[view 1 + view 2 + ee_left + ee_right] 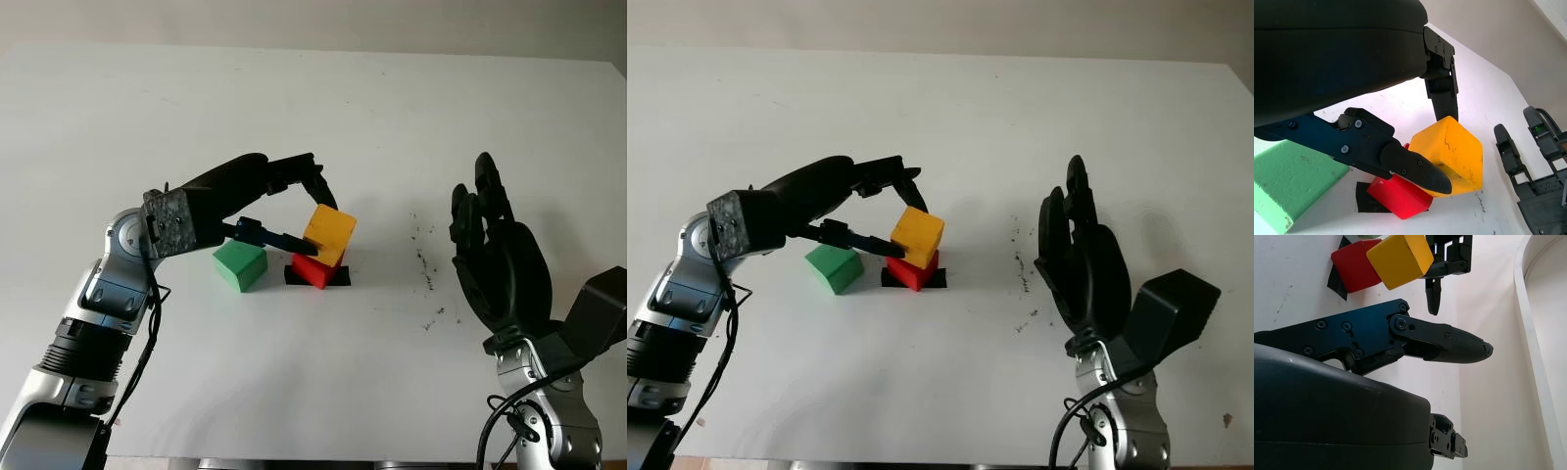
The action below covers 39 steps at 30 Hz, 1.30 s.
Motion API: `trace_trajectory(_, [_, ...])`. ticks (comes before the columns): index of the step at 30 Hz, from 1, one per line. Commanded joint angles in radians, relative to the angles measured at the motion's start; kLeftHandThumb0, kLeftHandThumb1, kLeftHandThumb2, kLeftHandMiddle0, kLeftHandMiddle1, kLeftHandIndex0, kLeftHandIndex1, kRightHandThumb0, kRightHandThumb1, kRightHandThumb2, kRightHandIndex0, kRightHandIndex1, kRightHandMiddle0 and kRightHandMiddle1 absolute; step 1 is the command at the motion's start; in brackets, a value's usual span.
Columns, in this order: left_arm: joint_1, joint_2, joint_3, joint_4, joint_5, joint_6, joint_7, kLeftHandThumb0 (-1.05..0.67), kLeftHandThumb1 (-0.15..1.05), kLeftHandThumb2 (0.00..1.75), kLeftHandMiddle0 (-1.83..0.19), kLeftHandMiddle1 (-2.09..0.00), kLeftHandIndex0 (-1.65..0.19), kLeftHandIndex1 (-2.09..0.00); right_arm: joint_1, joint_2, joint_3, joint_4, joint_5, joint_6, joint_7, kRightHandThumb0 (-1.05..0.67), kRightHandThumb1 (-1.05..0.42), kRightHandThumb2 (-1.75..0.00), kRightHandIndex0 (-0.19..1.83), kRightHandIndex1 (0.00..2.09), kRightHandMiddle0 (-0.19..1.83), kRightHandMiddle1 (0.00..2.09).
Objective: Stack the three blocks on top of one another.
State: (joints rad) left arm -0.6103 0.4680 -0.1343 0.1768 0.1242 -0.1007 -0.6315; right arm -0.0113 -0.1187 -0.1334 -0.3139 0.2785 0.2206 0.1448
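Left robot hand [294, 211] pinches yellow block [328, 233], tilted on red block [315, 268] (off-centre); releasing now risks toppling. Right robot hand [500, 259] open, idle.

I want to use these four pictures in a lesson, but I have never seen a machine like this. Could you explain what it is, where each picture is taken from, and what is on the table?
It is a humanoid robot with two arms and black three-fingered hands. Two pictures come from cameras in its head, looking down at a white table; the other two come from cameras at its wrists. The left hand grips a yellow block, tilted on a red block that sits on a black patch. A green block lies beside them. The right hand is raised, open, holding nothing.
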Motion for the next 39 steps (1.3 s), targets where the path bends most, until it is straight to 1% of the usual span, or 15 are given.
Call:
trace_trajectory(1, [-0.005, 0.004, 0.002, -0.011, 0.000, 0.008, 0.006, -0.41, 1.04, 0.05, -0.15, -0.06, -0.26, -1.43, 0.009, -0.008, -0.006, -0.023, 0.001, 0.004, 0.001, -0.63, -1.05, -0.59, -0.19, 0.00, -0.19, 0.04])
trace_trajectory(6, [-0.004, 0.010, 0.003, -0.024, 0.008, 0.030, 0.012, -0.44, 1.05, 0.06, -0.15, -0.06, -0.25, -1.41, 0.009, -0.008, -0.008, -0.024, 0.004, 0.009, 0.000, -0.63, -1.05, -0.59, -0.19, 0.00, -0.19, 0.04])
trace_trajectory(14, [0.003, 0.011, 0.002, -0.052, 0.007, 0.077, 0.008, -0.51, 1.04, 0.05, -0.13, -0.05, -0.26, -1.29, 0.003, -0.013, -0.015, -0.018, 0.009, 0.011, 0.010, -0.63, -1.05, -0.59, -0.19, 0.00, -0.19, 0.04])
trace_trajectory(27, [0.009, 0.014, -0.002, -0.104, -0.001, 0.134, -0.018, -0.57, 1.05, 0.11, -0.11, -0.05, -0.21, -1.25, 0.001, -0.015, -0.024, -0.016, 0.010, 0.005, 0.015, -0.63, -1.05, -0.59, -0.19, 0.00, -0.19, 0.05])
trace_trajectory(35, [0.017, 0.014, 0.000, -0.130, -0.010, 0.160, -0.026, -0.58, 1.05, 0.14, -0.09, -0.05, -0.19, -1.20, -0.003, -0.018, -0.029, -0.012, 0.005, 0.000, 0.019, -0.64, -1.05, -0.58, -0.19, 0.00, -0.18, 0.05])
trace_trajectory(39, [0.025, 0.014, 0.001, -0.145, -0.013, 0.171, -0.028, -0.57, 1.05, 0.15, -0.08, -0.05, -0.16, -1.17, -0.003, -0.018, -0.031, -0.013, 0.006, 0.001, 0.021, -0.63, -1.05, -0.58, -0.19, 0.00, -0.19, 0.05])
